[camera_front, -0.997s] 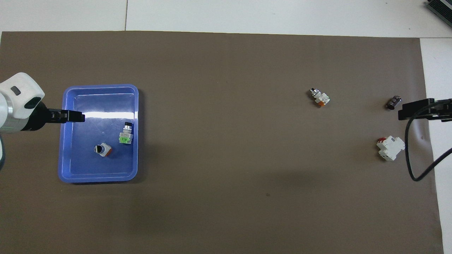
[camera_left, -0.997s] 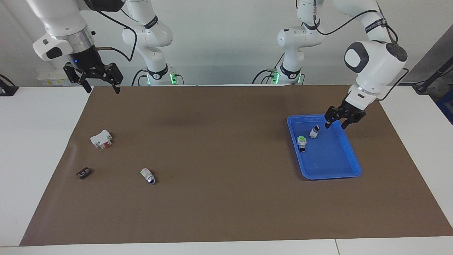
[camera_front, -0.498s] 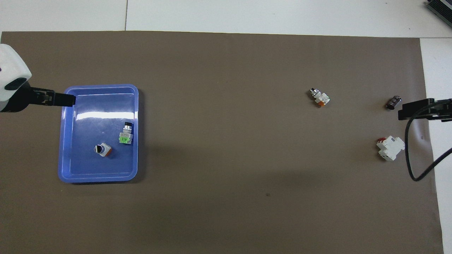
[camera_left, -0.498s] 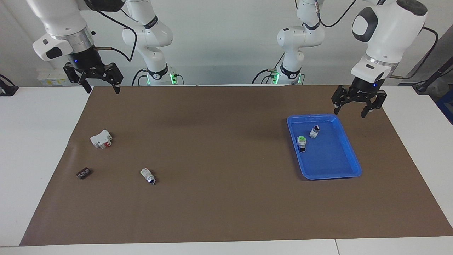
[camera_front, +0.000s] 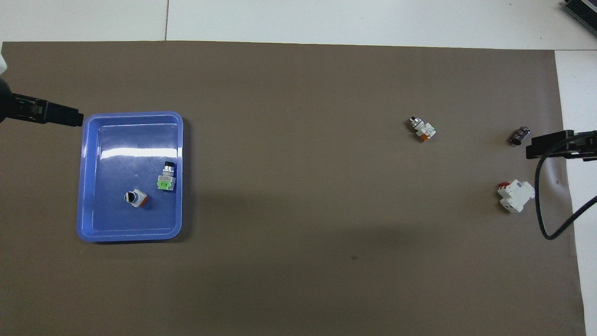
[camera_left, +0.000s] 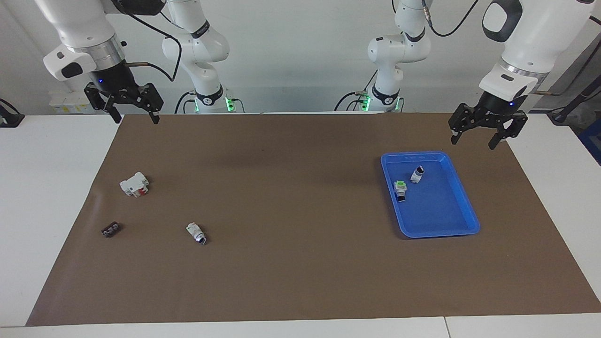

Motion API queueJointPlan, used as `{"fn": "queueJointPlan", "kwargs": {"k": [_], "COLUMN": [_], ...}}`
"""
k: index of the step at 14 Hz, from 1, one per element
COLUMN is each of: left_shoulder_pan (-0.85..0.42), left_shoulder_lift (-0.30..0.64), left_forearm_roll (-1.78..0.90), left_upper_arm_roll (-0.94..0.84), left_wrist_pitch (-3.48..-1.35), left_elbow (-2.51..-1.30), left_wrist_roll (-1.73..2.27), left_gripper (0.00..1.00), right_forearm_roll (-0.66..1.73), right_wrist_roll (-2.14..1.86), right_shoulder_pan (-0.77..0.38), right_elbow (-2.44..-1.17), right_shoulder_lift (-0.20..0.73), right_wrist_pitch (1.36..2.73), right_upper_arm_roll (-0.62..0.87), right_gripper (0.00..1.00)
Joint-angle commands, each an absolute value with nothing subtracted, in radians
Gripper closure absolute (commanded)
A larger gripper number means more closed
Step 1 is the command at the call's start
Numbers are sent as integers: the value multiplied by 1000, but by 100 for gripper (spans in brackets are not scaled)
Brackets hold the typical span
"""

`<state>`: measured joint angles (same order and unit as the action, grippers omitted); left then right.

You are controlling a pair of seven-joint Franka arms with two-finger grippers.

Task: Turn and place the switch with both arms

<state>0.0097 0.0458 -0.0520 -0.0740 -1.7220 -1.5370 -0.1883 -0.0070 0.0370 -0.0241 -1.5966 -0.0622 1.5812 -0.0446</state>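
The switch (camera_left: 416, 174) stood knob-up in the tray (camera_left: 439, 234), at 1 o'clock from the green switch (camera_left: 400, 190) in the facing view. I judged the placing step done. The left claw (camera_left: 473, 142) hung open and empty at the tray's 1 o'clock. The right claw (camera_left: 135, 119), also open, waited over the bench's (camera_left: 300, 281) edge. Next, the left arm probably needed only to pull clear.

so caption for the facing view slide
Two switches rest in the blue tray; left gripper and right gripper hang open.
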Motion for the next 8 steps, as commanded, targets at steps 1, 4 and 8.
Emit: {"fn": "queueJointPlan", "kwargs": {"k": [1, 4, 8], "left_shoulder_pan": [-17, -34, -69], "left_shoulder_lift": [46, 14, -14], "left_forearm_roll": [-43, -38, -31], "left_upper_arm_roll": [-69, -64, -54], "left_wrist_pitch": [-1661, -1657, -1552], "left_elbow": [-1503, -1532, -1525], "left_wrist_roll": [-198, -190, -172], "left_gripper": [0, 0, 0], "right_forearm_roll": [-21, -21, -21], "right_wrist_roll": [58, 58, 58], "right_shoulder_pan": [-26, -26, -26], "right_elbow": [-1621, -1621, -1621], "right_shoulder_lift": [-84, -84, -84], "right_wrist_pitch": [1595, 1595, 1595], "right_upper_arm_roll": [-41, -41, -41], "right_gripper": [0, 0, 0]}}
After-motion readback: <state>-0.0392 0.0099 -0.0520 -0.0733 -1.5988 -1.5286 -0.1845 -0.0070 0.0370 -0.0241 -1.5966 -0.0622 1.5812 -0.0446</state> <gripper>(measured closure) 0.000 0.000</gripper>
